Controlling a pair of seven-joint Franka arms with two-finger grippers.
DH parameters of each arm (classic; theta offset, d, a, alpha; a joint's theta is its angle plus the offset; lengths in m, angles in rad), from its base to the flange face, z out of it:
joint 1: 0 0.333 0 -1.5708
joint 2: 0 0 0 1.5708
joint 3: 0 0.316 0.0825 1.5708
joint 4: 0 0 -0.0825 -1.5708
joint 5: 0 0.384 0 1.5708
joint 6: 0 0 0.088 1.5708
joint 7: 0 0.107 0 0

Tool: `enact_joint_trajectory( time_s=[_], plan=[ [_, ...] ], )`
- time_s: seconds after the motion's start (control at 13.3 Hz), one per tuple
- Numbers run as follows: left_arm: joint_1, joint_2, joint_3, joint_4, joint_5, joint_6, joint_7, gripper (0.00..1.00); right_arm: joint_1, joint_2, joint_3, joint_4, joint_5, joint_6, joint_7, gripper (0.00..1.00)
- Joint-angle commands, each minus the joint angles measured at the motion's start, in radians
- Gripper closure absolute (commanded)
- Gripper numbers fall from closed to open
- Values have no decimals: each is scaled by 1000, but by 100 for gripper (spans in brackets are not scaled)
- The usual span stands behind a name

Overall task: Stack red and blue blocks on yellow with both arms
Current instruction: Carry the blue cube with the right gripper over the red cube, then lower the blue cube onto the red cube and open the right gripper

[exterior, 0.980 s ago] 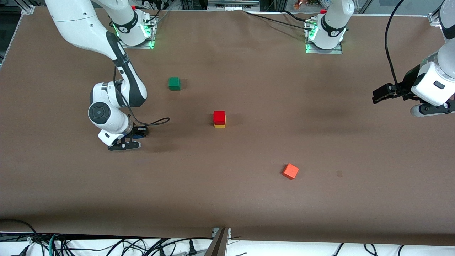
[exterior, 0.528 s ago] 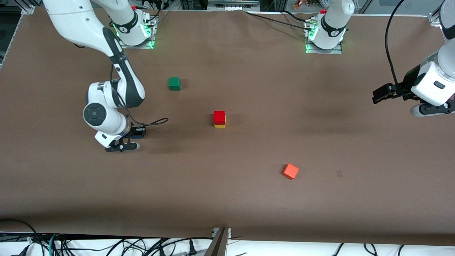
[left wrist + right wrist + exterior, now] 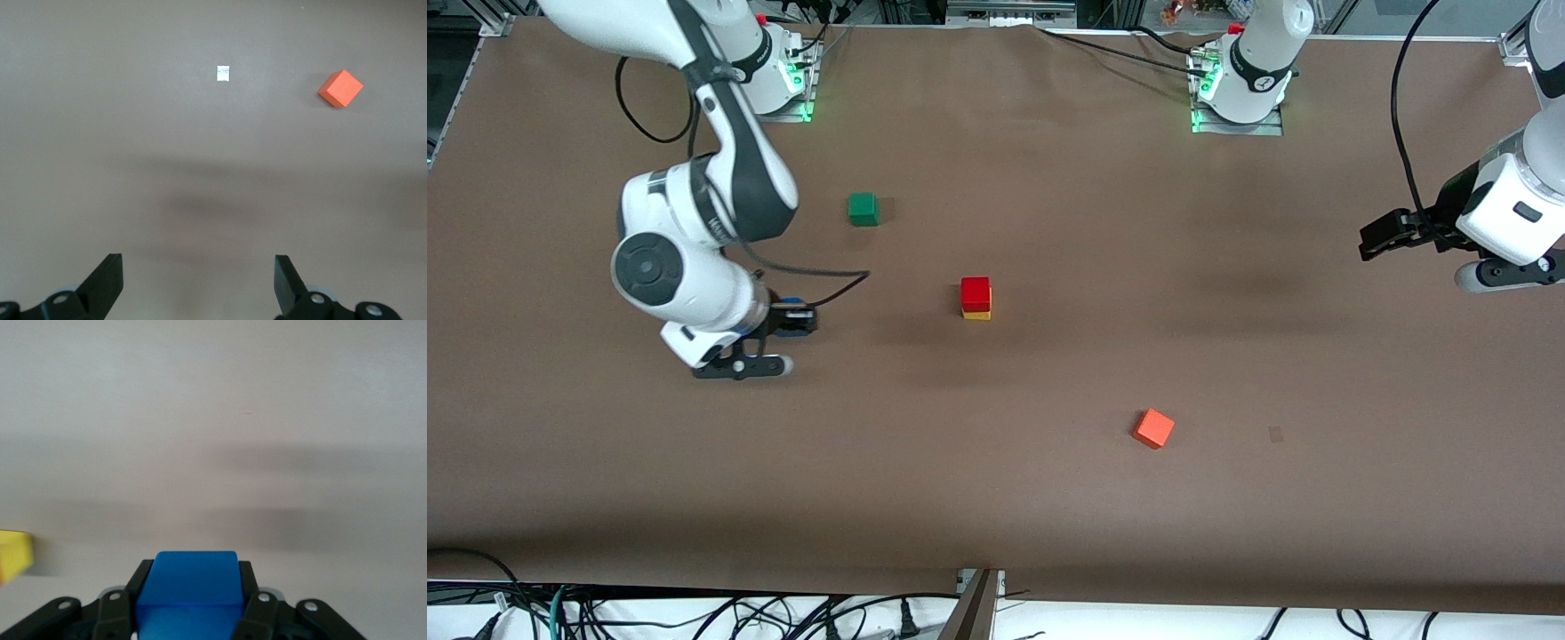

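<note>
Blue in transit; red on yellow mid-table.

The right gripper (image 3: 787, 318) is clamped on the blue block (image 3: 191, 587), lifted over bare table toward the right arm's end, about midway between the base edge and the camera edge. The red block (image 3: 975, 292) sits on the yellow block (image 3: 977, 313) near the table's centre, edges roughly flush. The left gripper (image 3: 1376, 238) waits by the left arm's end, jaws apart and holding nothing. The green cube (image 3: 863, 209) lies nearer the base edge and the orange cube (image 3: 1153, 428) nearer the camera edge, both well apart from the stack. Risks, as I judge them: a low approach could clip red and topple the pair; an off-centre or skewed release could let blue slide off; the grip shows only partly, so slip can't be ruled out.
</note>
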Motion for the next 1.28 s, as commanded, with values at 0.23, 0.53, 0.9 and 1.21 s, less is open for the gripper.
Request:
enact_joint_trajectory(
  time_s=[0.23,0.53,0.9,1.21],
  plan=[
    [8,13,0,25,-17,-1,28,0,232,94,24,107,61,41,424,65],
    [8,13,0,25,-20,-1,28,0,358,145,22,107,54,176,531,65],
    [8,13,0,25,-20,-1,33,0,391,159,18,101,-20,196,529,65],
    [9,13,0,27,-22,-1,33,0,395,183,18,98,-78,199,532,65]
  ],
)
